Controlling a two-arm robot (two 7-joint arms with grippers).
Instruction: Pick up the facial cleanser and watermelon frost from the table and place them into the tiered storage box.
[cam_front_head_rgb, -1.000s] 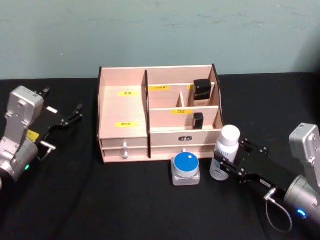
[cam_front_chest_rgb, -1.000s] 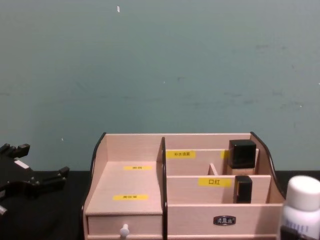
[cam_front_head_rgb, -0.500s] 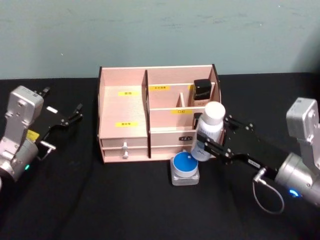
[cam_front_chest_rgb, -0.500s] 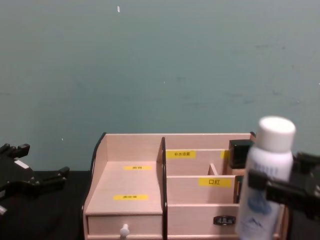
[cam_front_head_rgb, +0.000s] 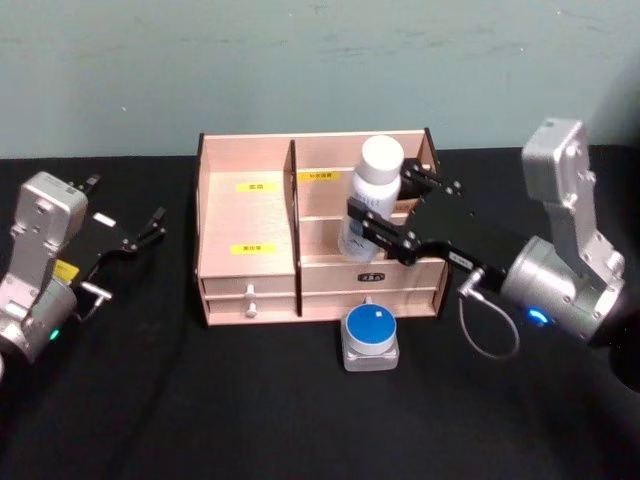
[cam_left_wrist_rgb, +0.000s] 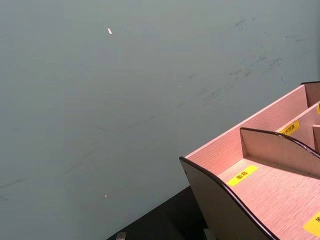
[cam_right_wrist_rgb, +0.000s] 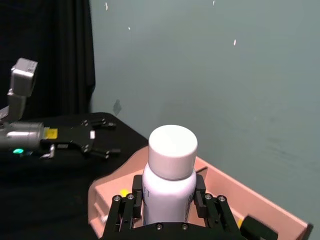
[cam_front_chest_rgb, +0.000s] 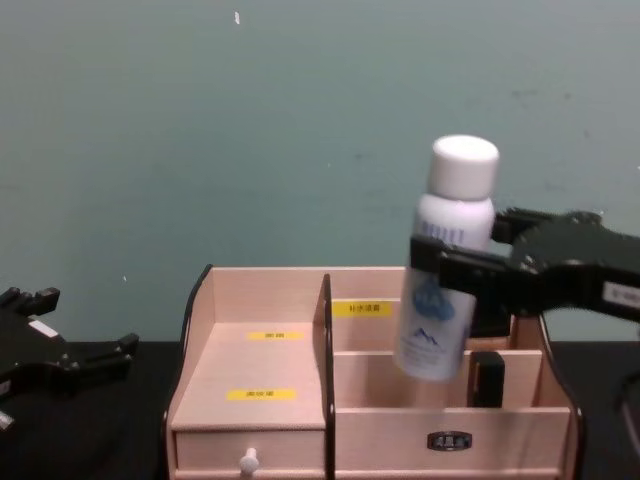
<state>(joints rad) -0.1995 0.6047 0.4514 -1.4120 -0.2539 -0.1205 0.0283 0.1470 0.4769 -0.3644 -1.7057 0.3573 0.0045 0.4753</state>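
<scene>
**Holding a white bottle over the wooden organiser**

Black cloth covers the bench (cam_front_head_rgb: 250, 400), matte and slightly creased. Behind it stands a scuffed teal-grey wall (cam_front_head_rgb: 300, 60) with faint scratches and a few pale flecks.

At the far left the left jaws are spread wide and grip nothing. They are black metal on a silver wrist, low over the cloth. The tiered storage box (cam_front_head_rgb: 250, 230) sits well off to their right. It is pale, smooth-grained wood with curved, dark-edged side panels, yellow labels (cam_front_head_rgb: 258, 186) and a small white drawer knob (cam_front_head_rgb: 250, 303).

Below the right jaws, a blue-lidded jar (cam_front_head_rgb: 371, 335) rests on the cloth just in front of the box. It is squat and square, with a round flat lid.

The right jaws are pinching the white bottle (cam_front_head_rgb: 372, 195) at mid-body, one black finger on each side. The bottle is a glossy cylinder with a rounded white cap and a blue print, tilted slightly. It hangs clear of the bench, above the box's right-hand compartments. A small black case (cam_front_chest_rgb: 487, 378) stands in a compartment beneath the jaws.
</scene>
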